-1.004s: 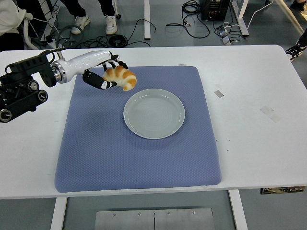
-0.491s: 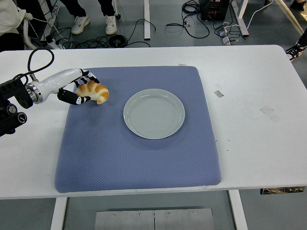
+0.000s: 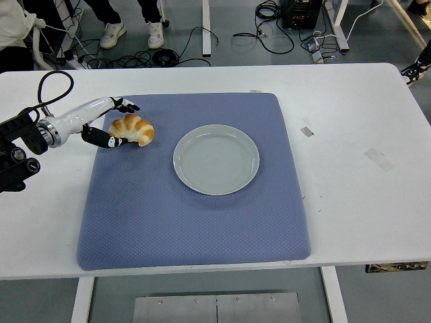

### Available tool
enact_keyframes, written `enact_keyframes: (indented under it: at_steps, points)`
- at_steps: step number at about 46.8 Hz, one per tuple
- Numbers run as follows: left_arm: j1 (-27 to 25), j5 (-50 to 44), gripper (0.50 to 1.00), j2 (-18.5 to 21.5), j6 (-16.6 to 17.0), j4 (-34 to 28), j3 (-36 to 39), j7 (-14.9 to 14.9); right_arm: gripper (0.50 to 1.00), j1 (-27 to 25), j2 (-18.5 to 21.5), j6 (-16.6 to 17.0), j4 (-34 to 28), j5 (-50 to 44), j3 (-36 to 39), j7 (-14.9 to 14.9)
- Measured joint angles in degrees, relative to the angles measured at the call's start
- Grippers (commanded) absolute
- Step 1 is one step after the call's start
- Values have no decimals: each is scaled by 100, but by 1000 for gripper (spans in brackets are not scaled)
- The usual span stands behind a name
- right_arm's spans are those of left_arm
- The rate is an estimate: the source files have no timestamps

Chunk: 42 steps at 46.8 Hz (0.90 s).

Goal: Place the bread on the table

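While the white table carries a blue mat with a grey plate near its middle, the bread lies at the mat's far-left corner; the left robot hand rests beside it, fingers spread, touching but not gripping.

Bright, even overhead light falls on the white bench, sharp throughout, with soft faint shadows under the plate and mild sheen on its rim.
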Motion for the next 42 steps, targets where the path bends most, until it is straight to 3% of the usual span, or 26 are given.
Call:
enact_keyframes:
  at_steps: [4,7,17,29,42]
  points:
    - [4,-3,948,0,-15,1,2,1,1000,-3,0,0,-1,0,0,0]
    - [-6,-4,966,0,-26,0,0,0,1000,-6,0,-1,-1,0,0,0]
    - [-55,-133,977,-7,-32,0,-73,0,1000,-5,0,-2,0,0,-1,0]
    - [-374,-1903,981,1,-33,0,-369,-3,1000,-6,0,-2,0,0,-1,0]
    - [-395,-2601,981,-34,-21,2,-432,157,1000,-3,0,-2,-2,0,-1,0]
